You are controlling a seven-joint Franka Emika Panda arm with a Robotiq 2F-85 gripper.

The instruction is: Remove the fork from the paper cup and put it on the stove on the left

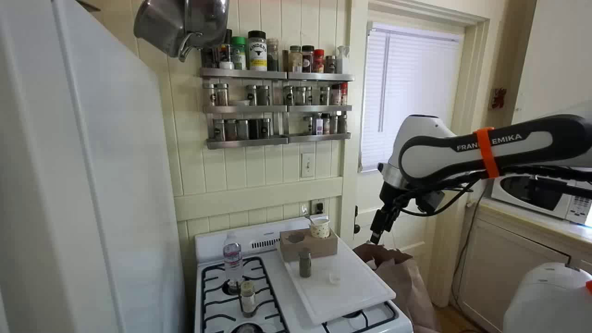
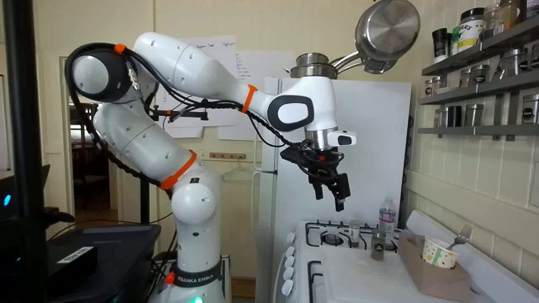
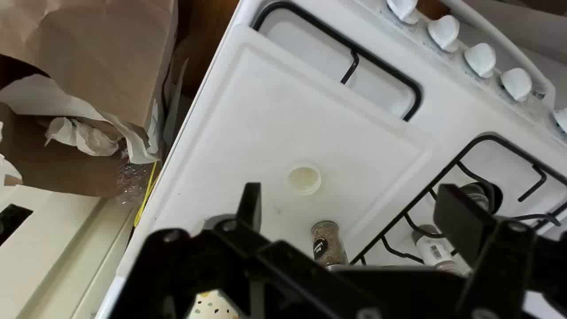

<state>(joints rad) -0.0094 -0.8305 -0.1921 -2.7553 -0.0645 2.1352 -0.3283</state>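
A: Where do we have the fork?

B: In the paper cup, tines up, leaning out over the rim toward the far left. The cup stands upright on the brown box, at the far right of the stove. How deep the fork reaches is hidden from us.

A: And the claw?

B: Its 2 pads stand wide apart with nothing between them. It hangs above the stove, well apart from the cup; we'd judge that the removal has yet to begin.

A: What should worry us most?

B: The cup. It looks light, so a sideways pull, or a fork catching on the rim, could tip it off the box. We should lift along the fork's slant.

A: And the pinch?

B: Thin metal could twist or slip if we close on the tines badly. Reaching too far, we could strike the back panel; coming in low, the spice jar.

A: Then we carry it left?

B: Where a water bottle and a shaker stand at the left grate. A low swing could topple either, and letting go too high could drop our fork between the bars.
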